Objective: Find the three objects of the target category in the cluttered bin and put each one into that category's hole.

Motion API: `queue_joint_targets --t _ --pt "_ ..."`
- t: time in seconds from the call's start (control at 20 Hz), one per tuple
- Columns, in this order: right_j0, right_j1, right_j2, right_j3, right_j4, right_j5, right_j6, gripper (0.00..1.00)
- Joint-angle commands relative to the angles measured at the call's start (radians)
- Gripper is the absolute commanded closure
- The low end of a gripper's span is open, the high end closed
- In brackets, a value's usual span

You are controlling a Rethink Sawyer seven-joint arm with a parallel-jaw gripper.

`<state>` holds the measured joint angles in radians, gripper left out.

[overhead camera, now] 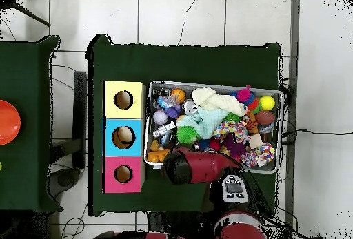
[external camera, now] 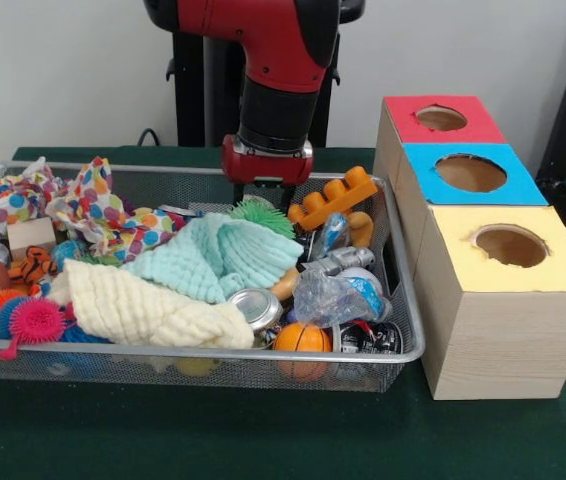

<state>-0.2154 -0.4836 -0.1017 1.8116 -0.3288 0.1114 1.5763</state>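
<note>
- Step, my read: search/approach. Red and black arm's gripper (external camera: 265,190) hangs low over the far rim of the wide silver wire-mesh bin (external camera: 408,330), nothing visibly held.
- Fingers: spread apart; their tips are hidden behind the spiky green ball (external camera: 263,215) in the front view and under the arm in the overhead view.
- Target: crushed clear plastic bottle with blue label print (external camera: 338,295) lies toward the camera from the gripper, near the bin's box-side end, beside a shiny metal can (external camera: 256,306) and just behind an orange mini basketball (external camera: 301,338). Other two bottles not clearly identifiable.
- Next move calls for: travel toward the front rim, descend onto the bottle, avoid the can and the mint knit cloth (external camera: 218,258).
- Front view only: bottle crinkle and label, heights of the clutter.
- Both views: the yellow (overhead camera: 123,100), blue (overhead camera: 123,137) and pink (overhead camera: 123,174) box tops in a row beside the bin; overhead only, something pale sits in the blue hole.
</note>
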Motion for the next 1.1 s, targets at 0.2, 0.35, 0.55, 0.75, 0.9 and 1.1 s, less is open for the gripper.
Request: queue_joint_targets --t 0.2,0.35,0.55,0.75,0.9,1.1 --pt "-0.105 -0.078 0.124 0.054 0.025 0.111 0.093 0.0" --pt "-0.133 -0.056 0.148 0.044 0.02 0.116 0.081 0.0" --pt "-0.153 -0.042 0.156 0.028 0.004 0.121 0.064 0.0" --pt "-0.167 -0.063 0.167 0.028 0.01 0.153 0.055 0.0" --pt "-0.161 -0.057 0.157 0.012 0.009 0.154 0.062 0.0" --pt "-0.168 -0.06 0.162 0.009 0.007 0.157 0.06 0.0"
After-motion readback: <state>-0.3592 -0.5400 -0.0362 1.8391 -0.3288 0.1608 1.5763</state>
